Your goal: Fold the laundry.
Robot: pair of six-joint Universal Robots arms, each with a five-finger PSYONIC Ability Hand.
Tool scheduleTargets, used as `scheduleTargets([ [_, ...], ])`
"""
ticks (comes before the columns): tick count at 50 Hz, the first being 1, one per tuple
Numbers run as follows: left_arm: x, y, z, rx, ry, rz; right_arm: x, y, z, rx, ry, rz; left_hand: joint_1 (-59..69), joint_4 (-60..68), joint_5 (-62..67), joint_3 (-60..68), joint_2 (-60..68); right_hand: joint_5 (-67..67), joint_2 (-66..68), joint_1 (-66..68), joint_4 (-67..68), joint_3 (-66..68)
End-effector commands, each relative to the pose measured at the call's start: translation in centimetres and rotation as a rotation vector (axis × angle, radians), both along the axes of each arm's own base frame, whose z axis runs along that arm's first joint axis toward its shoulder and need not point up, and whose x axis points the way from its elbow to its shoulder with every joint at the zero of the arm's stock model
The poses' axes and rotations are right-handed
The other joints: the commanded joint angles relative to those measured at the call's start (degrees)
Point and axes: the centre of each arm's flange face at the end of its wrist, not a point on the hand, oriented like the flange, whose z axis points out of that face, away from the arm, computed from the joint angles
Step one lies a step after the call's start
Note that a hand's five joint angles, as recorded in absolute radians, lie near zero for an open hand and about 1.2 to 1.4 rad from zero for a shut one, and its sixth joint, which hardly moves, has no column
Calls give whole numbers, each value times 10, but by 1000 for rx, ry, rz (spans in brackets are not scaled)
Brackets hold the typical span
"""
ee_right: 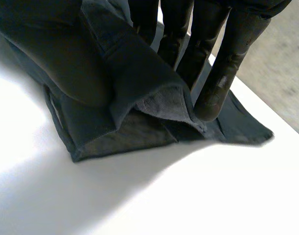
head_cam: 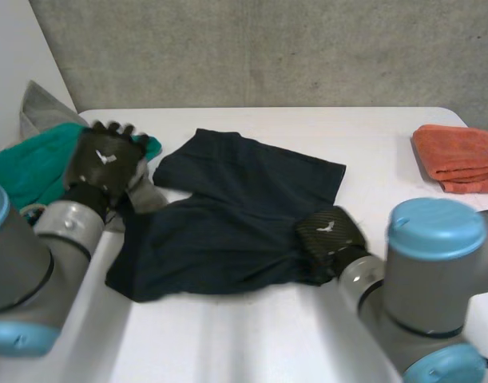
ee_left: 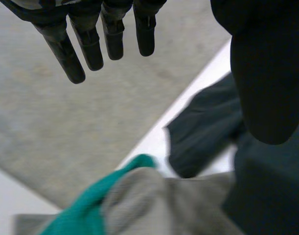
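Beside the shorts (head_cam: 228, 215) lie a grey cloth (head_cam: 152, 195) and green cloth (head_cam: 32, 163)

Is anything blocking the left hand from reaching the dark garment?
Nothing visible does. The left hand hangs open beside the dark garment, above the grey cloth; the right hand pinches the garment's edge.

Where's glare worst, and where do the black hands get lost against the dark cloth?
Right wrist view: table glares white beside the dark cloth; right hand, pinching its edge, barely separates from it. Head view: even light, same blending. Left wrist view: open left hand silhouettes against the grey wall; thumb merges with cloth.
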Motion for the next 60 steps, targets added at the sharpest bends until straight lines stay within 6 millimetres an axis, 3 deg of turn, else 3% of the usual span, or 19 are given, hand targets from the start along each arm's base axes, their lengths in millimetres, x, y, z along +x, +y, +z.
scheduleTargets([
  [1,-8,52,-31,195,-55,-142,-50,-39,-6,7,98,-143,77,82,85,81,81,140,134,246,121,133],
  [6,-13,80,-47,302,-91,-191,-58,-46,-6,8,96,-174,112,118,120,117,117,140,134,246,121,133],
  [13,-10,87,-57,368,-61,-151,-68,-51,-5,16,85,-198,121,126,129,125,125,140,134,246,121,133],
  [21,-19,124,-73,430,-88,-239,-68,-51,-6,24,75,-189,272,278,280,276,276,140,134,246,121,133],
  [25,-20,133,-77,441,-101,-264,-67,-50,-6,21,72,-188,265,271,273,270,270,140,134,246,121,133],
  [32,-23,131,-90,469,-123,-263,-67,-50,-7,19,70,-187,232,237,240,236,236,140,134,246,121,133],
  [43,-27,111,-103,398,-120,-188,-67,-49,-8,24,71,-183,225,230,233,229,229,140,134,246,121,133],
  [55,-32,102,-115,393,-157,-187,-68,-47,-9,30,71,-175,396,402,404,401,401,140,134,246,121,133],
  [60,-30,93,-110,362,-168,-168,-68,-46,-7,25,72,-170,655,660,663,659,659,140,134,246,121,133],
])
